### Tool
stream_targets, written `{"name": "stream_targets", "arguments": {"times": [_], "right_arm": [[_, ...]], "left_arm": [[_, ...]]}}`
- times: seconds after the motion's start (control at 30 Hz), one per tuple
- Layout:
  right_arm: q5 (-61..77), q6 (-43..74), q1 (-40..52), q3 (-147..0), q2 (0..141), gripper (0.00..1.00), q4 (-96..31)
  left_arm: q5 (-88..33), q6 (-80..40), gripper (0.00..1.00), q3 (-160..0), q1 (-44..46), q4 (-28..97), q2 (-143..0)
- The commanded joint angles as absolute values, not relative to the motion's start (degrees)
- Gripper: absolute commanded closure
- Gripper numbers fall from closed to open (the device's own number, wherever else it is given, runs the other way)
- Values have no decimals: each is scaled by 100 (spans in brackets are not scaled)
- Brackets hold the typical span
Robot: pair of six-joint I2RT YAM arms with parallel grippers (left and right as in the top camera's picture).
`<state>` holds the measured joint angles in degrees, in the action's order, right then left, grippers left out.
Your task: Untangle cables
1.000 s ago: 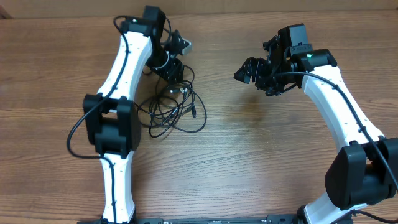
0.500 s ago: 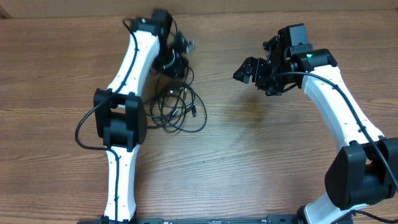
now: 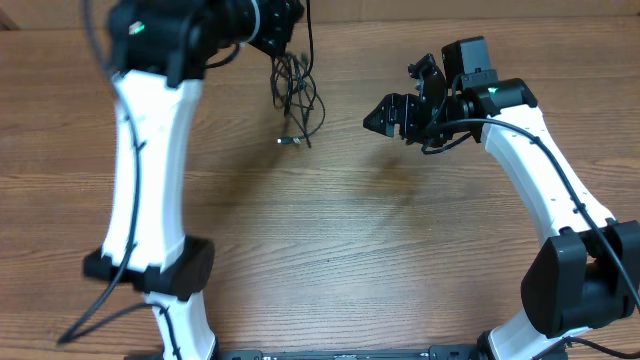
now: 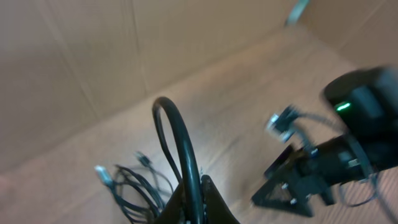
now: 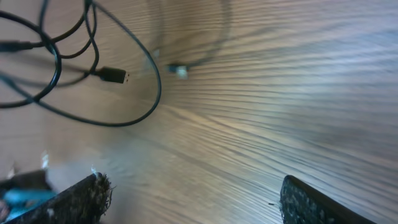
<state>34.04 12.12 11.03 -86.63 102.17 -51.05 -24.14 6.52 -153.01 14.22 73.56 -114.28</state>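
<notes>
The cables (image 3: pixel 296 92) are thin black wires hanging in a long tangle below my left gripper (image 3: pixel 284 20), which is raised high near the table's far edge. A silver plug tip (image 3: pixel 288 140) dangles at the bottom. In the left wrist view my left gripper (image 4: pixel 200 200) is shut on a black cable loop (image 4: pixel 176 138), and the rest of the bundle (image 4: pixel 132 185) hangs at lower left. My right gripper (image 3: pixel 386 115) is open and empty, to the right of the cables. In the right wrist view its fingers (image 5: pixel 193 200) are spread wide, with cable loops (image 5: pixel 93 68) and a plug (image 5: pixel 115 76) above left.
The wooden table (image 3: pixel 400 250) lies under both arms. A cardboard-coloured wall (image 4: pixel 93 56) stands behind the far edge. The right arm's gripper (image 4: pixel 298 186) shows in the left wrist view, close to the right of the left fingers.
My left arm has risen and swung up, lifting the cables off the table; the flat tangle now hangs as a long strand farther back. My right gripper has shifted slightly left.
</notes>
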Motion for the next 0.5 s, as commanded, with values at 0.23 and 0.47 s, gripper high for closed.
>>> {"name": "stream_targets", "arguments": {"times": [0.23, 0.47], "right_arm": [[3997, 1299, 1911, -9275, 9456, 12, -4545], [3315, 2650, 2429, -9268, 9467, 22, -4274]], "left_arm": [[-2115, 287, 96, -15393, 1343, 6958, -10637], [-1905, -38, 96, -15393, 1343, 6954, -10639]]}}
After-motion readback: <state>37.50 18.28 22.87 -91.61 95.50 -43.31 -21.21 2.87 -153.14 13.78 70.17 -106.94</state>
